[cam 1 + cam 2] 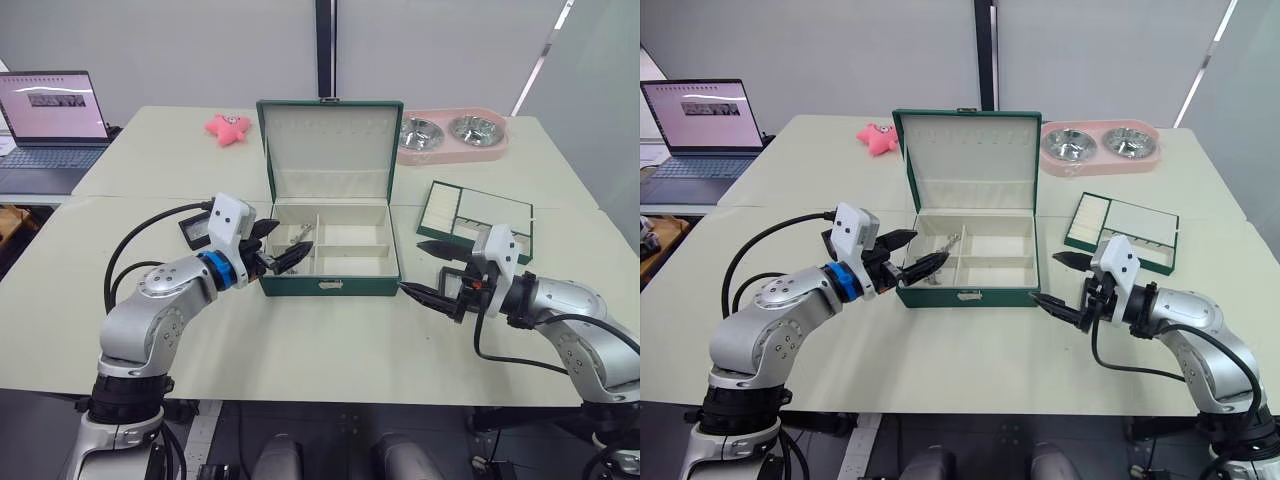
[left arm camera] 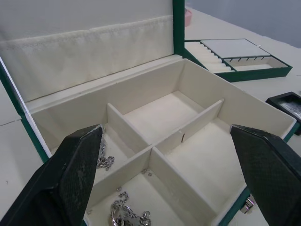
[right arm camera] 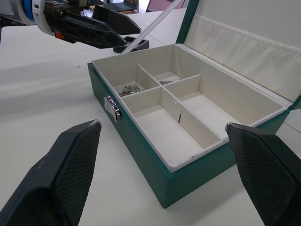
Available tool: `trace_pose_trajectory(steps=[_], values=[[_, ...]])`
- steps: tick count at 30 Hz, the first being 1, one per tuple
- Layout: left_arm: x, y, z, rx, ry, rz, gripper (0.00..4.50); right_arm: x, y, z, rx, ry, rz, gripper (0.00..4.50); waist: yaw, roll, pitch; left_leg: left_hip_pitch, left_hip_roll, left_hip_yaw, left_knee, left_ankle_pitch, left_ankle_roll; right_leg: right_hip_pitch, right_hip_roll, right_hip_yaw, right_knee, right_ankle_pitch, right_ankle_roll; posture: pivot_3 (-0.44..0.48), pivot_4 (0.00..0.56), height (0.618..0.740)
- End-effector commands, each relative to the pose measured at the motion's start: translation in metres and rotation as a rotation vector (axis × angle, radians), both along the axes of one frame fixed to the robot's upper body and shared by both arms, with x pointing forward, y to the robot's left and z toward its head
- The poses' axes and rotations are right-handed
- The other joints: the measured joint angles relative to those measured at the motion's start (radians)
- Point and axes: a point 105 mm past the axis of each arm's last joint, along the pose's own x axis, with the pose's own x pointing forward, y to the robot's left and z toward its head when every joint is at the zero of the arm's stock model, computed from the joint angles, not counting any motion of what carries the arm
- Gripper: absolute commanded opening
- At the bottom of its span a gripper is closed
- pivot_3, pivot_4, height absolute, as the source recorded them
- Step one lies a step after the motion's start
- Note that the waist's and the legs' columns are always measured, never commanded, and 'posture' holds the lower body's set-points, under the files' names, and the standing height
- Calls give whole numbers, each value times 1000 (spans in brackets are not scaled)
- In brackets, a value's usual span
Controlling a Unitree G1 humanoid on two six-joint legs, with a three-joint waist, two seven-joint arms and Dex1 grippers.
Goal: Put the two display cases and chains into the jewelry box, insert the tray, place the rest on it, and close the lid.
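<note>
The left gripper hangs with its fingers spread wide over the near-left corner of the jewelry box, holding nothing — two chains lie in the two compartments just beneath and ahead of it, and one display case sits on the table behind its wrist. The right gripper, equally wide and empty, hovers just off the box's other front corner — the tray lies beyond it, a second display case close beside it, and the lid stands upright.
</note>
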Motion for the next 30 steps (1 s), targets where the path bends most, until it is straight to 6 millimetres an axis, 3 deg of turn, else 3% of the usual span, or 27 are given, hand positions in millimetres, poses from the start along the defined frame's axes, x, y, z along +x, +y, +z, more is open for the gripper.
trace_pose_trajectory(steps=[1, 6, 13, 15, 19, 30], values=[[-8, 21, 16, -16, -30, 14, 4482, 0, -16, 10, 16, -26, -47, 4500, 0, 0, 0, 0, 0, 0, 0, 0, 0, 0, 0, 0, 0, 0, 0, 0, 150, 740], [-12, 62, 28, -38, -32, 111, 4482, 4, -46, 6, 22, -8, -148, 4500, 1, 0, 0, 0, 0, 0, 0, 0, 0, 0, 0, 0, 0, 0, 0, 0, 150, 740], [-13, 123, 21, 22, -49, 340, 4482, 5, -96, -8, -4, 21, -313, 4500, 1, 0, 0, 0, 0, 0, 0, 0, 0, 0, 0, 0, 0, 0, 0, 0, 150, 740], [-13, 139, 16, 40, -48, 401, 4482, 4, -108, -12, -7, 30, -348, 4500, 1, 0, 0, 0, 0, 0, 0, 0, 0, 0, 0, 0, 0, 0, 0, 0, 150, 740], [-15, 194, 1, 40, -64, 657, 4482, 1, -141, -26, 16, 52, -479, 4500, 0, 0, 0, 1, 0, 1, -1, 0, 0, 0, 0, 0, 0, 0, 0, 0, 150, 740], [-29, 269, -35, 160, -77, 1108, 4482, 3, -215, -44, 65, -39, -834, 4500, 1, 0, 0, 1, 0, 1, -1, 0, 0, 0, -1, 1, 0, 0, 0, 0, 150, 740]])
